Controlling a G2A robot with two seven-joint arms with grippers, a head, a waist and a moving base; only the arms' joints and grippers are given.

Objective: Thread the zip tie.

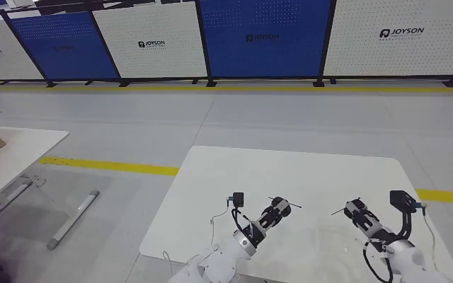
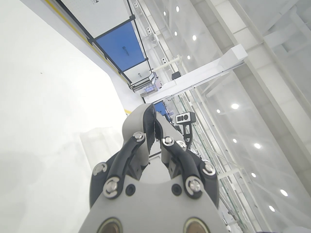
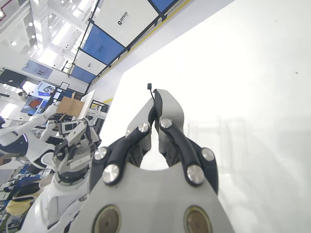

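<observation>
Both arms hover over the near part of the white table (image 1: 297, 170), facing each other with a gap between them. My left gripper (image 1: 281, 206) (image 2: 154, 110) is shut, and a thin black zip tie (image 1: 294, 205) pokes out of it toward the other arm. My right gripper (image 1: 352, 208) (image 3: 154, 95) is shut on a second black zip tie strip (image 1: 337, 211). Its small square head (image 3: 149, 87) sticks out just past the fingertips. The two strips point at each other and do not touch.
A second white table (image 1: 28, 145) stands off to the left across the floor. Blue and white partition panels (image 1: 262, 39) line the back, behind a yellow floor stripe (image 1: 106, 165).
</observation>
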